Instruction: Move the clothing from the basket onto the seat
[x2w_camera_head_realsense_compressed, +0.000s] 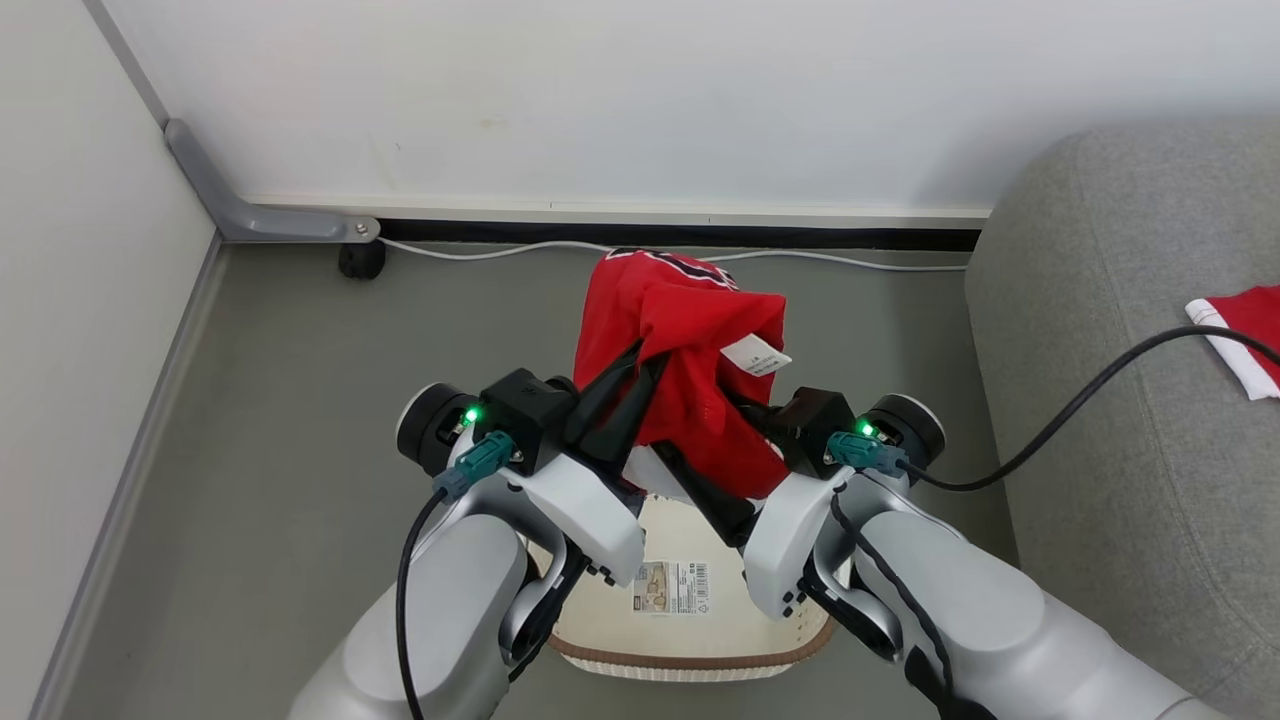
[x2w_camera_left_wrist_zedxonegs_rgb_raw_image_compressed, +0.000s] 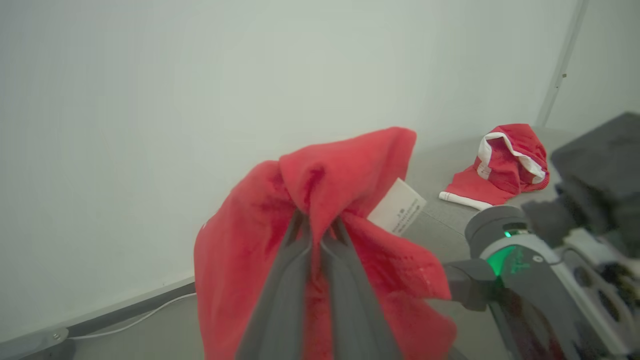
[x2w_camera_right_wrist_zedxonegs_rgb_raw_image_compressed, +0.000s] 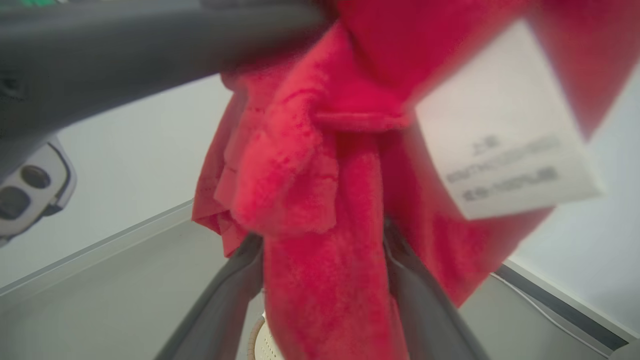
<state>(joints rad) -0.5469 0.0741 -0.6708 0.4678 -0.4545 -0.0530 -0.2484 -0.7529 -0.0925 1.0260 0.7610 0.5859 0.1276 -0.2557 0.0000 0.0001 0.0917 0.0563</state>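
Red garment (x2w_camera_head_realsense_compressed: 680, 330) hangs high over the basket (x2w_camera_head_realsense_compressed: 690, 665) at six o'clock, left gripper (x2w_camera_left_wrist_zedxonegs_rgb_raw_image_compressed: 314, 225) pinching its bunched top to lift it clear. Right gripper (x2w_camera_right_wrist_zedxonegs_rgb_raw_image_compressed: 322, 245) has jaws spread wide around the hanging cloth, probably to steady it. Seat (x2w_camera_head_realsense_compressed: 1100, 350) at three o'clock holds another piece (x2w_camera_head_realsense_compressed: 1245, 335).

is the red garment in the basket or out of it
Out: the garment hangs bunched from the shut left gripper, above the basket, whose labelled floor shows beneath it.
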